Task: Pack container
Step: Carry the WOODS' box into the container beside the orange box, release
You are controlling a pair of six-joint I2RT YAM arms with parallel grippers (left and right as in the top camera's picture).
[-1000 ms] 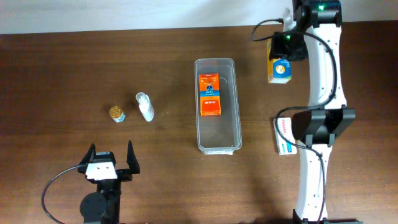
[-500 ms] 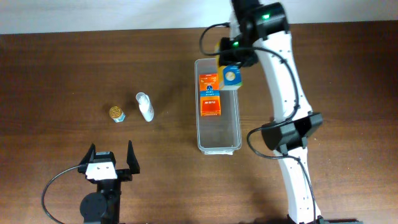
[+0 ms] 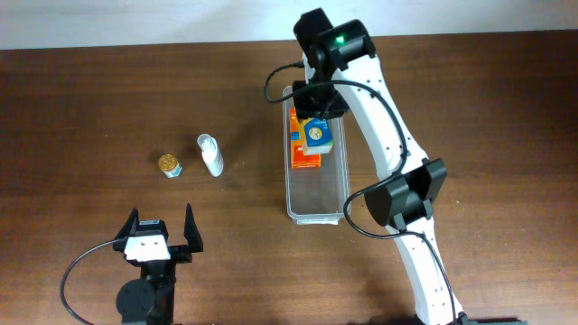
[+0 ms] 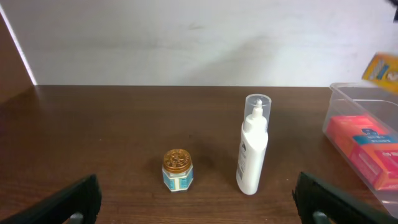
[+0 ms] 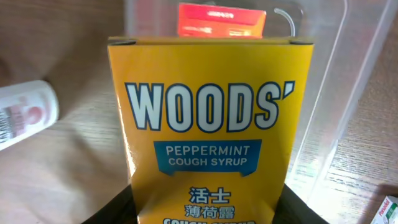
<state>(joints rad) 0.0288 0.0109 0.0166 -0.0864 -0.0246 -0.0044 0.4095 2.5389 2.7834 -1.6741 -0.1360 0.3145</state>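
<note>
Gripping the yellow cough syrup box (image 5: 210,124), my right claw (image 3: 316,125) hangs over the container (image 3: 341,185). My left claw (image 3: 163,231) stands open, low over the bench (image 3: 81,99).

Light fell even and soft from overhead, shadows faint on the dark table (image 3: 90,90); the yellow box (image 4: 384,65) blurred at far right; pale glare streaked the container (image 5: 346,78) wall.
</note>
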